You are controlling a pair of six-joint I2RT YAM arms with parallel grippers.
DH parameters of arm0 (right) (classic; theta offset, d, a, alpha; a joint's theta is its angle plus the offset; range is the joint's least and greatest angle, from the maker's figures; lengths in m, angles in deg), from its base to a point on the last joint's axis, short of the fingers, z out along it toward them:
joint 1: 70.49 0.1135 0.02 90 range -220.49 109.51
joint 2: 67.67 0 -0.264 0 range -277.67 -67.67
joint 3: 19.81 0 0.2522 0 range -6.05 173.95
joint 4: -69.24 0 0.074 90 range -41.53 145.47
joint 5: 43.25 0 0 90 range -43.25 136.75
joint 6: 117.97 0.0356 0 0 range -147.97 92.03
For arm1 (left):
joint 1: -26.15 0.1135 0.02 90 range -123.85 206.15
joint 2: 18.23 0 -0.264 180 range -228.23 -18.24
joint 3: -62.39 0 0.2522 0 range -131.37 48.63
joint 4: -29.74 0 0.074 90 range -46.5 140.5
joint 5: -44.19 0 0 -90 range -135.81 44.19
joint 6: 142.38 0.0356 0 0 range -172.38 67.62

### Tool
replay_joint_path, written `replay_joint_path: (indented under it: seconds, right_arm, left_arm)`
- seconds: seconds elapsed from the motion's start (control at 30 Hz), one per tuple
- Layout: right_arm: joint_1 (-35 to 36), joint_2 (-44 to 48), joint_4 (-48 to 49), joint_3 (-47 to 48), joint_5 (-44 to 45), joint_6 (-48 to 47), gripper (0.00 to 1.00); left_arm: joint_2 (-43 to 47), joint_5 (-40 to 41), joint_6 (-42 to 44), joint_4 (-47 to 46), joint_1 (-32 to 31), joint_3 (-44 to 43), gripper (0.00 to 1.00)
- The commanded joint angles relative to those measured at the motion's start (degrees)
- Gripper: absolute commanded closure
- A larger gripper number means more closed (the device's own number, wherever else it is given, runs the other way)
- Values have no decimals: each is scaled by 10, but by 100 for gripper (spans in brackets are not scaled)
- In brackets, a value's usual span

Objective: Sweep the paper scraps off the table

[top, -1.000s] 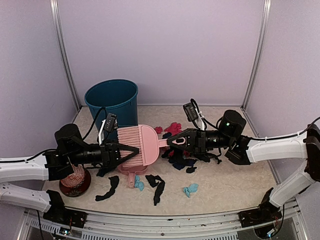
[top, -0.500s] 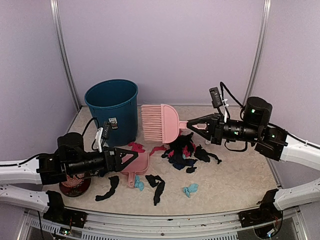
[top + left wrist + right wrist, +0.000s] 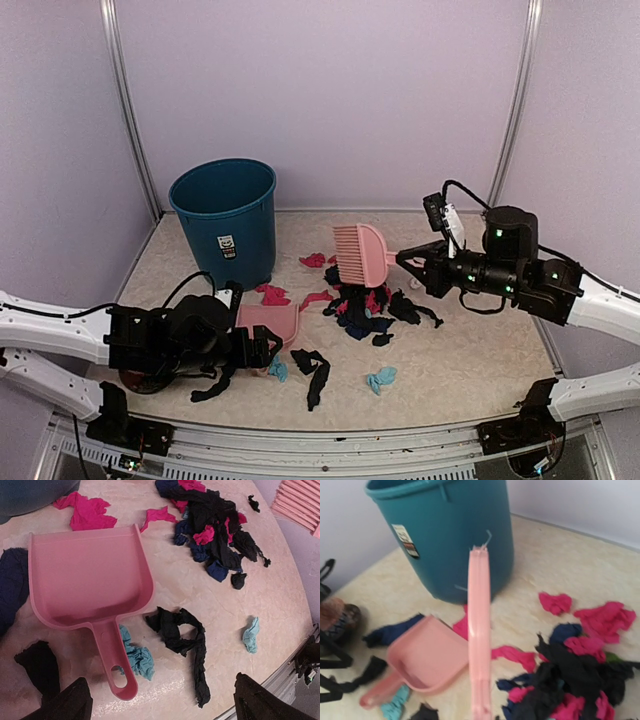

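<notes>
We read the L gripper [image 3: 167, 702] as released, jaws spread wide w/ nothing btwn them, hovering low over the near-left part of the table [image 3: 470, 345]. The dustpan [image 3: 85, 570] lies flat right ahead of it. Its long axis runs straight away from the jaws: handle end nearest them and, in the wrist view, btwn the two fingertips though closer to one, mouth facing the far side toward the bin [image 3: 225, 215]. So in our judgement a straight drop and close should catch the handle w/ little or no wrist turn. The R gripper [image 3: 410, 262] is clenched on the handle of the brush [image 3: 355, 255], w/ the brush head over the far edge of the heap; whether the bristles touch anything we can't tell. The paper scraps [image 3: 368, 305] sit mostly in one heap mid-table, black, magenta and dark blue mixed. That heap is to the R of the pan, i.e. off to the side of its mouth, not in front of it. This offset is what matters: we think the pan must be turned or slid so its mouth faces the heap before the brush pulls toward it. Strays: a black strip [image 3: 182, 640] and a teal bit [image 3: 137, 657] just beside the handle, a second teal bit [image 3: 251, 635] further R, a magenta scrap [image 3: 85, 510] beyond the mouth. L arm is nearer the pan and strays, R arm nearer the heap.
</notes>
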Motion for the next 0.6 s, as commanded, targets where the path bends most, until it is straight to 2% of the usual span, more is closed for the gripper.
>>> replay_joint_path:
  seconds: [0.0,0.23,0.57]
  right_arm:
    - [-5,1,0,-14,22,-13,100]
    - [-6,1,-2,-25,23,-13,100]
    - [-7,-7,0,-32,23,-16,100]
  left_arm:
    - [-49,58,-58,80,-18,-44,5]
    - [-128,69,-71,98,-21,-75,13]
    - [-209,81,-72,133,-25,-122,18]
